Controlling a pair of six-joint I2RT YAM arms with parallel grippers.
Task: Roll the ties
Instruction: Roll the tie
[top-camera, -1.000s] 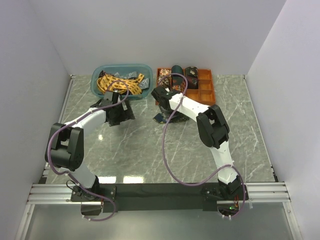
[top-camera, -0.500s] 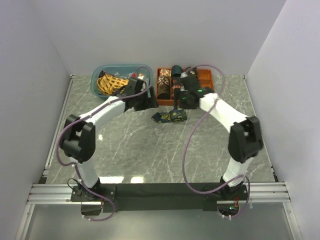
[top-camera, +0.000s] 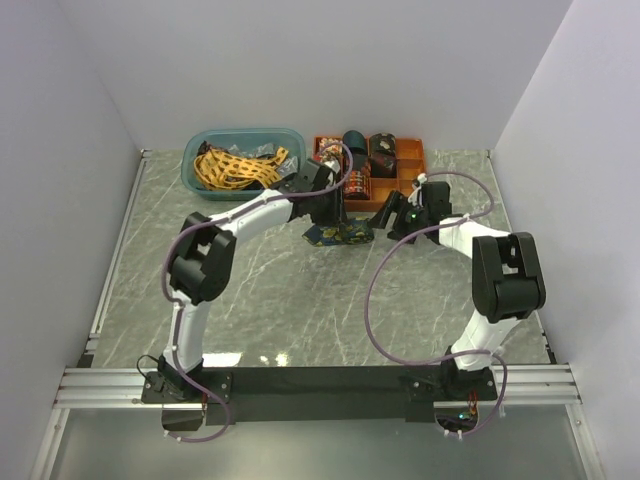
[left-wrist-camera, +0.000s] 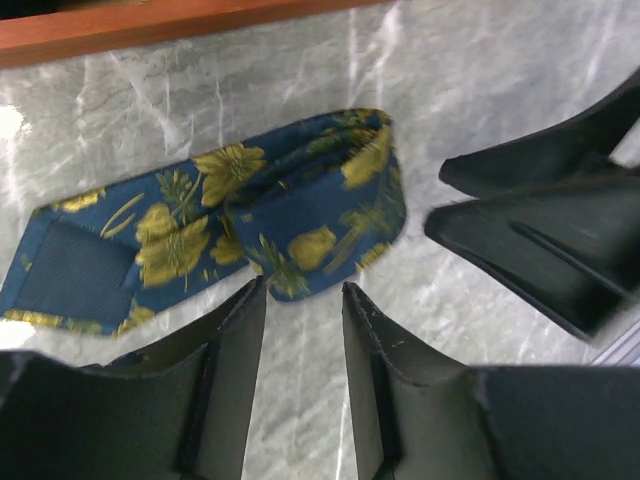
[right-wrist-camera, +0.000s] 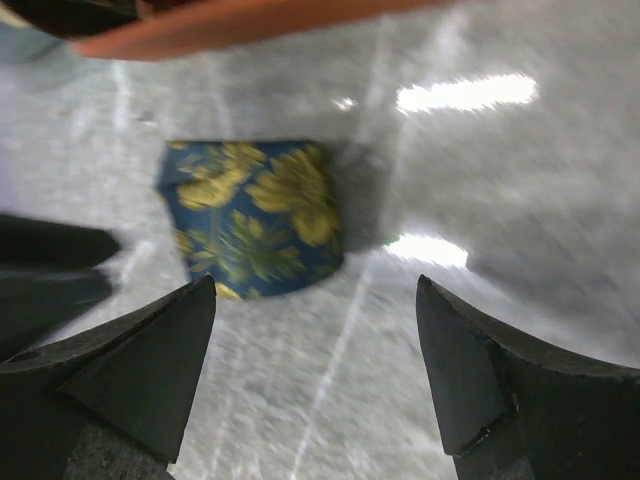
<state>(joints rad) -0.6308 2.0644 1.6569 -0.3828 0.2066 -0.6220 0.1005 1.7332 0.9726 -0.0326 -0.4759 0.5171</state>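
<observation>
A dark blue tie (left-wrist-camera: 270, 200) with yellow flowers lies on the marble table, one end rolled up and a short flat tail sticking out to the left; the top view shows this tie (top-camera: 340, 235) just in front of the orange tray. My left gripper (left-wrist-camera: 300, 295) hovers close over its rolled end, jaws narrowed but open, with only table between them. My right gripper (right-wrist-camera: 315, 290) stands wide open and empty, a little to the right of the roll (right-wrist-camera: 255, 215). From above, the left gripper (top-camera: 332, 215) and right gripper (top-camera: 393, 222) flank the tie.
An orange compartment tray (top-camera: 410, 180) at the back holds several rolled ties. To its left a teal bin (top-camera: 195, 175) holds loose yellow lattice ties (top-camera: 235, 165). The tray's edge (left-wrist-camera: 150, 25) runs just behind the tie. White walls enclose the table.
My left arm swung right from the bin to the tie, and its jaws narrowed. My right arm drew back to the right of the tie, and its jaws widened.
</observation>
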